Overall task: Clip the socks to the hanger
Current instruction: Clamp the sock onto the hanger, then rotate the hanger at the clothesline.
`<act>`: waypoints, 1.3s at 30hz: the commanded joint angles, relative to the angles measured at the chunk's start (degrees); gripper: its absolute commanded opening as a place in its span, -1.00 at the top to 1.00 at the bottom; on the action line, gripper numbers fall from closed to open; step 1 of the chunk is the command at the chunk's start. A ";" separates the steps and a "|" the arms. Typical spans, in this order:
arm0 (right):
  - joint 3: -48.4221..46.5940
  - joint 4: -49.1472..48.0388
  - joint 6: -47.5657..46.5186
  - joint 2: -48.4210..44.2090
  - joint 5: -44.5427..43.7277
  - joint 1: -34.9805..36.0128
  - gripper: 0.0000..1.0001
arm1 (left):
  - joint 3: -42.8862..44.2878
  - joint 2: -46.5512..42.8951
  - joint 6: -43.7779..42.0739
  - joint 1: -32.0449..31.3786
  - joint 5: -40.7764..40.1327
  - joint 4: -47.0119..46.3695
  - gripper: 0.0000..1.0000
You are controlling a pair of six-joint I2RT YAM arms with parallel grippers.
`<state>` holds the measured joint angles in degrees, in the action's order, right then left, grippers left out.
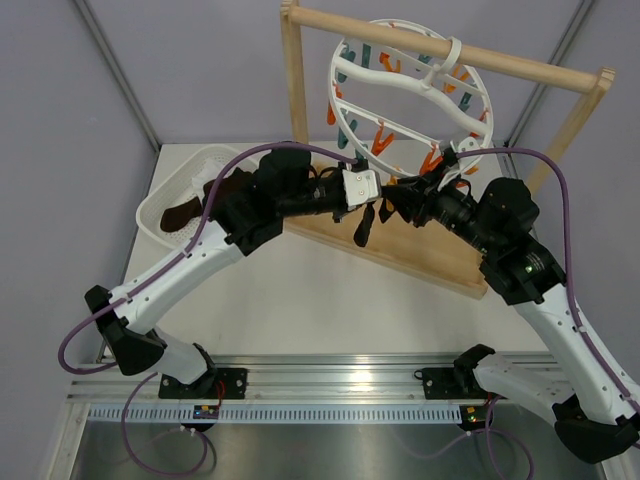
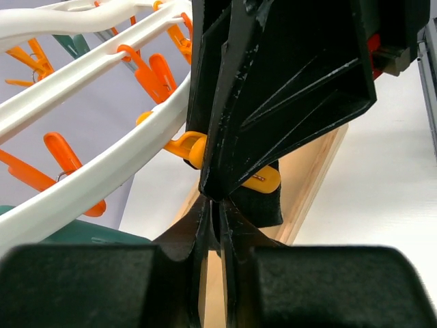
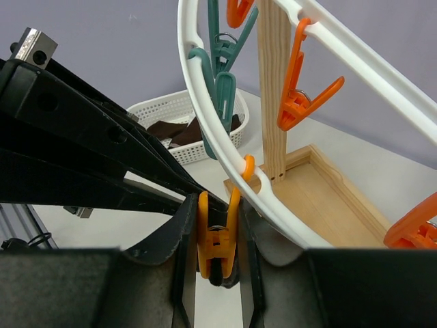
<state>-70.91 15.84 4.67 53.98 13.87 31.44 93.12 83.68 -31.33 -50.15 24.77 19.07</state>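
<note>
Left jaws closed — right jaws clamped on an orange clip [image 3: 217, 239], dark sock [image 2: 265, 206] dangling just beneath.

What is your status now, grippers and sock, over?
Right gripper shut on orange clip. Left gripper shut, beside it. Dark sock hangs under them; clipped or not, cannot tell. More socks lie in basket.

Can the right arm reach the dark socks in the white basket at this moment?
Probably not. The right tool is shut on an orange clip of the hanger, and the left arm lies across the way to the white basket holding the dark socks.
</note>
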 commanded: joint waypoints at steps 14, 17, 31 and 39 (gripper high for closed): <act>1.13 2.01 1.49 -1.42 6.08 1.69 -0.59 | -4.53 -4.40 5.84 0.32 1.86 -6.15 0.67; 1.13 2.45 1.84 -1.94 5.82 1.69 -0.86 | -4.44 -4.49 6.11 0.32 2.12 -6.59 0.72; 0.25 10.52 2.89 -6.42 1.08 1.69 -0.99 | -8.82 -6.42 12.25 0.40 -6.22 -8.43 -0.83; 1.65 17.20 6.31 -10.73 -10.86 1.69 -0.99 | -12.26 -9.50 27.36 1.02 -33.50 -4.33 -0.98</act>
<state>-69.65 29.82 8.54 44.84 10.52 32.84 81.52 77.25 -12.56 -49.74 8.10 13.98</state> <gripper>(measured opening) 0.993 0.987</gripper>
